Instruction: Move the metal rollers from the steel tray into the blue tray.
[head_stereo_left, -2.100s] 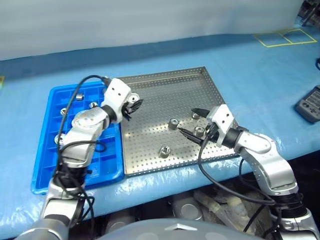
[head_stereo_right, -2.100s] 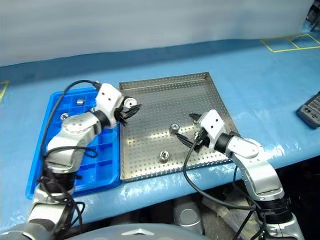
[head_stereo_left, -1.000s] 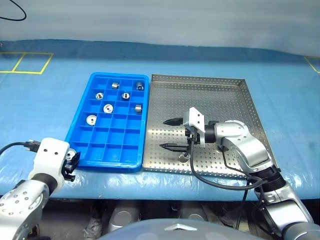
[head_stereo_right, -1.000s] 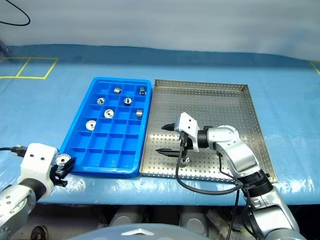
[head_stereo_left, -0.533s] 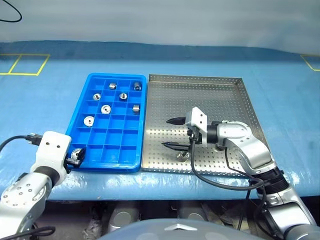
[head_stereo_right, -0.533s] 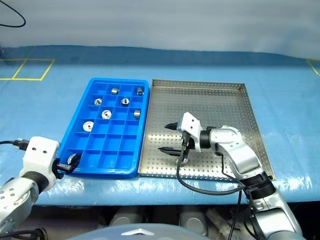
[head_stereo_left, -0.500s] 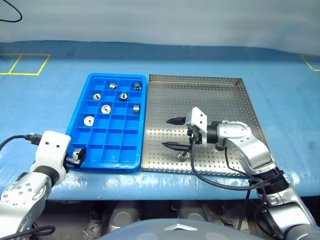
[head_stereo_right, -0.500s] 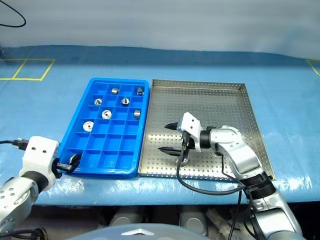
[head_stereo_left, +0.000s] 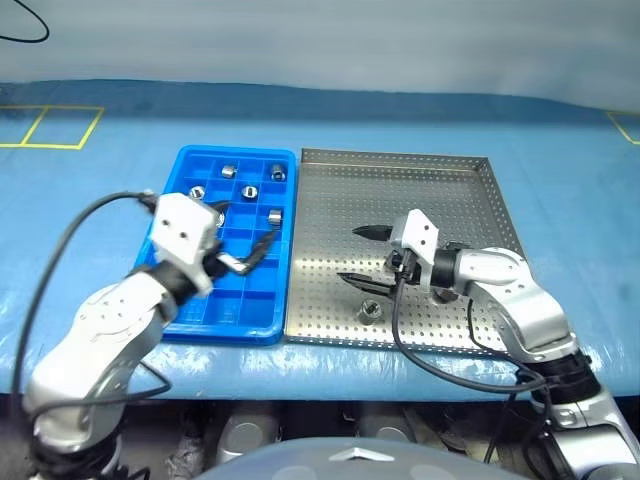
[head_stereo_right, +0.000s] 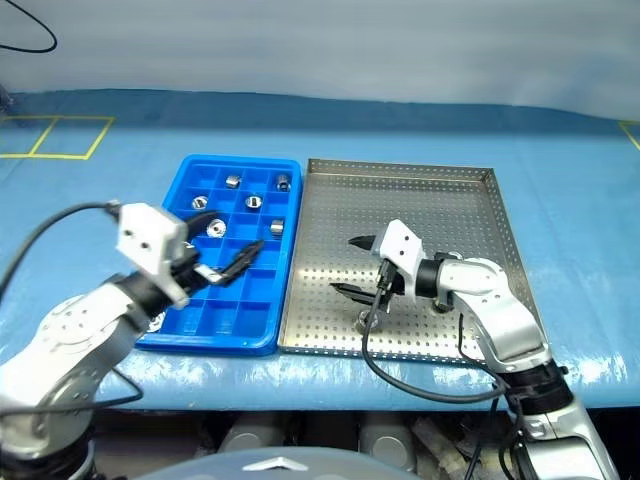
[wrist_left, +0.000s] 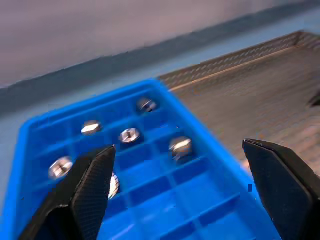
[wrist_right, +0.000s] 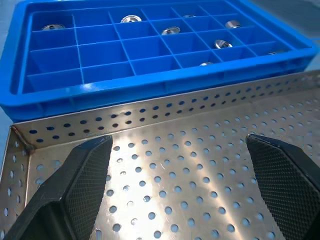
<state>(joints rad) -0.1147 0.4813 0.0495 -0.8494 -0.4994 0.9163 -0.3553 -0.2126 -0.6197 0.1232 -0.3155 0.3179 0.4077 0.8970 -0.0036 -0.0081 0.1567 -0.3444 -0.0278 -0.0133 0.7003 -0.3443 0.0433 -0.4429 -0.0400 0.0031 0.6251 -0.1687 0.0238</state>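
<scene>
Fingers of the left gripper (head_stereo_left: 243, 240) stand wide apart with nothing between them, poised above the blue tray (head_stereo_left: 163, 315), over its side nearest the steel tray (head_stereo_left: 510, 260). Right gripper (head_stereo_left: 362, 254) likewise spread wide, empty, low over the steel tray's perforated floor, pointing toward the blue tray.

One metal roller (head_stereo_left: 369, 310) lies on the steel tray floor just beside the right gripper's nearer finger, toward the tray's near edge; contact cannot be judged. At least one more lies on the steel tray floor, partly hidden under the right arm.

Blue tray sits edge to edge with the steel tray, on the robot's left of it. Rollers in its far compartments: one (head_stereo_left: 228, 170) and another (head_stereo_left: 277, 172) in the farthest row, one (head_stereo_left: 197, 190) and one (head_stereo_left: 247, 191) a row nearer, one (head_stereo_left: 274, 215) by the wall next to the steel tray. Left arm covers part of the grid; the left wrist view adds one more near the left finger (wrist_left: 60, 167).

Both trays rest on a blue table cover (head_stereo_left: 90, 200) with yellow tape squares (head_stereo_left: 50, 125) at the far left.
</scene>
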